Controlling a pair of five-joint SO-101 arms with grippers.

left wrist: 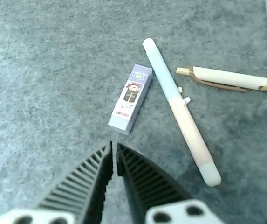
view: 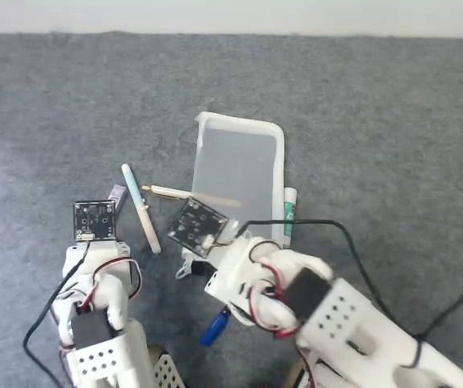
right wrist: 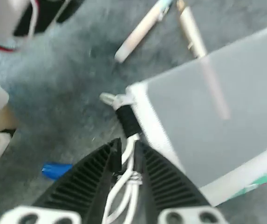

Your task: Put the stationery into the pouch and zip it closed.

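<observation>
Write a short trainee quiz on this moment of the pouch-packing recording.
1. True or false: the left gripper holds the eraser.
2. Multiple choice: what are the right gripper's fingers shut on? A) the eraser B) the white zipper cord at the pouch's corner C) nothing
3. Short answer: which item lies on the carpet between the eraser and the cream pen?

Key: 1. False. Its fingers are shut and empty, short of the eraser. 2. C. 3. The two-tone pen.
</observation>
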